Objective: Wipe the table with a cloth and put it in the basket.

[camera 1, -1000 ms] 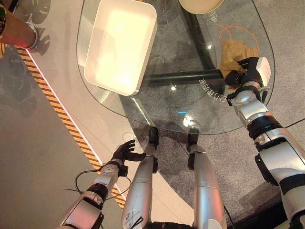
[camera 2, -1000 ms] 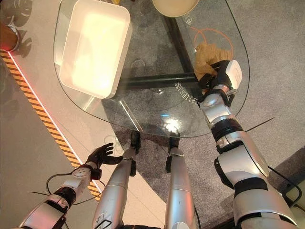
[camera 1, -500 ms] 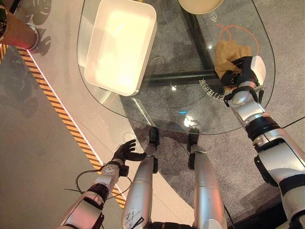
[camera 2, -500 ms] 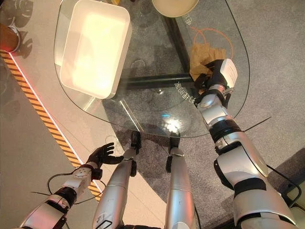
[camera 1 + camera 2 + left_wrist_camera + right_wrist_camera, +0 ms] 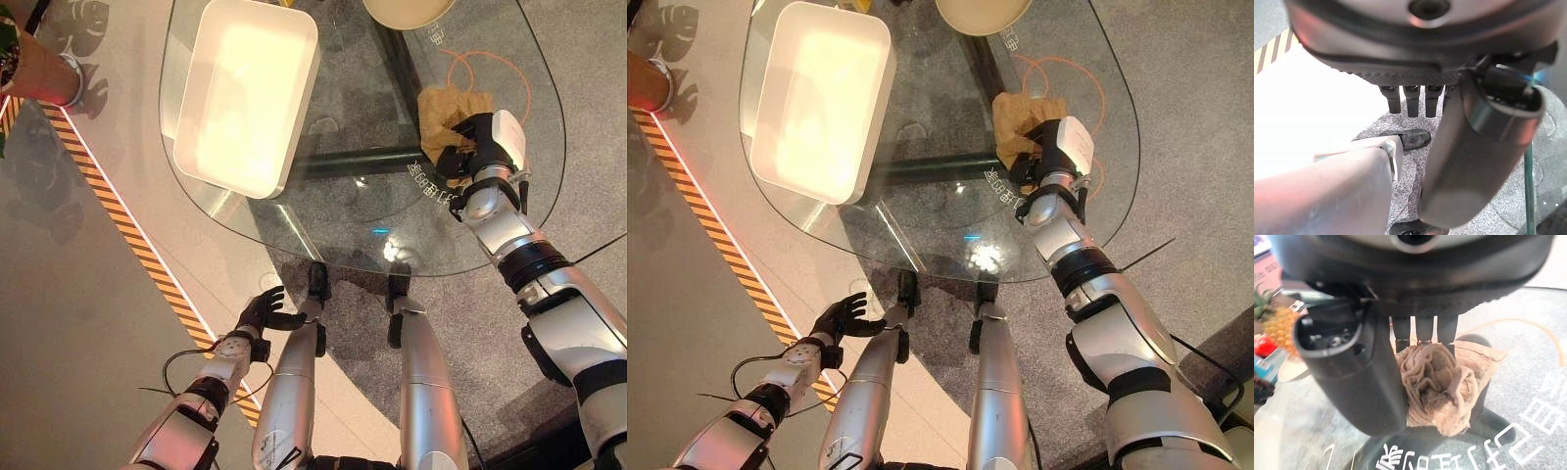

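The rounded clear glass table (image 5: 294,220) took up the upper middle of the head views, with a dark crossbar base visible through its top. On it, toward 11 o'clock, sat the large white rectangular plastic basket (image 5: 247,93), open side up and nothing visible inside. At 12 o'clock, at the far table edge, a cream round bowl (image 5: 407,10) was partly cut off by the frame. An orange ring-shaped mark (image 5: 490,73) showed around 1 o'clock, near the table's right edge.

The crumpled tan cloth (image 5: 443,108) lay on the glass at about 1 o'clock, overlapping the inner side of the orange ring and well apart from the basket. The right hand (image 5: 470,147) rested on the cloth's near edge; in the right wrist view its fingers (image 5: 1424,329) and thumb were curled around the bunched cloth (image 5: 1440,382), gripping it against the glass.

The left hand (image 5: 263,311) hung low at 7 o'clock, below the table edge and over the floor, fingers loosely spread and holding nothing. A black-and-yellow striped floor line (image 5: 127,230) ran diagonally at 9 o'clock.
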Tool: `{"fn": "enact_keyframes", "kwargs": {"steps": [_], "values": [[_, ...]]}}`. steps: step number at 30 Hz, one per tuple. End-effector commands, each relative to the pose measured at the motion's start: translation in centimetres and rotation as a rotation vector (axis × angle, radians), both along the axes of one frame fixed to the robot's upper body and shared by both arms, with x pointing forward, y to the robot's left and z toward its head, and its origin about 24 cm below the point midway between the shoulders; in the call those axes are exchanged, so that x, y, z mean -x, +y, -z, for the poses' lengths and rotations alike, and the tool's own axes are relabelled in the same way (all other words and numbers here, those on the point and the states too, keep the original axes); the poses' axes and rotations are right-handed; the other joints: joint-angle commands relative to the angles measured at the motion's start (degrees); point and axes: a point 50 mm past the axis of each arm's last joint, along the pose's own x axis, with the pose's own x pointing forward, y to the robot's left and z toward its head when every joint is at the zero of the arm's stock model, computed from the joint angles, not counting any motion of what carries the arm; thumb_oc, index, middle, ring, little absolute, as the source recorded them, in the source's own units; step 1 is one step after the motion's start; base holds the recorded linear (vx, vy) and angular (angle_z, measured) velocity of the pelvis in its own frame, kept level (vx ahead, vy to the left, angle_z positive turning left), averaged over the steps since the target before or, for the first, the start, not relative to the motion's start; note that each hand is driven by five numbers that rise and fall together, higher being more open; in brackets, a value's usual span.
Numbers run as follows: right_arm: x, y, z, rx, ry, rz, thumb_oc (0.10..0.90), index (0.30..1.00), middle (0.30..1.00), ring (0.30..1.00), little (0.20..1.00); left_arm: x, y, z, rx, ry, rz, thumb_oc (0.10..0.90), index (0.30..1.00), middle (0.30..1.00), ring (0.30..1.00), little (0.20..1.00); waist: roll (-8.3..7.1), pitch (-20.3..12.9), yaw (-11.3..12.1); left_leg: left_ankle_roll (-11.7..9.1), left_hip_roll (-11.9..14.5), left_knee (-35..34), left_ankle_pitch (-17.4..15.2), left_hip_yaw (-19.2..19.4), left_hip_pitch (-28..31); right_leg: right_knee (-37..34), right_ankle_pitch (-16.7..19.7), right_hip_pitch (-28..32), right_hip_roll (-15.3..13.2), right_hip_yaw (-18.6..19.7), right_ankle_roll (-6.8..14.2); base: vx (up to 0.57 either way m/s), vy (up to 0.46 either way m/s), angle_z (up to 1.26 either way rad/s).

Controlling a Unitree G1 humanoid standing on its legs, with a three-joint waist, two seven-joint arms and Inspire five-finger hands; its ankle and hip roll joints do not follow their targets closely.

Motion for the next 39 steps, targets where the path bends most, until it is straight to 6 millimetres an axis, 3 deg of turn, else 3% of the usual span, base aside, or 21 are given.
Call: {"fn": "enact_keyframes", "kwargs": {"steps": [1,39], "values": [[1.0,12.6,1.8,0.000,0.074,-0.521,0.100,0.300,0.300,0.300,0.200,1.3,0.3,1.1,-0.024,0.042,-0.014,0.800,0.900,0.900,0.900,0.900,0.60,-0.1,1.2,4.1,-5.8,4.0,-2.0,4.6,-2.0,-3.7,0.1,2.6,1.2,-4.9,-0.2,0.00,0.000,0.00],[3.6,17.4,2.1,0.248,0.093,-0.831,0.100,0.300,0.300,0.300,0.200,1.0,0.4,0.8,-0.040,0.033,0.001,0.800,0.900,0.900,0.900,0.900,0.11,-0.1,1.3,4.2,-6.2,3.6,-1.5,4.0,-2.1,-4.4,0.6,2.6,0.7,-5.3,0.1,0.00,0.000,0.00]]}}
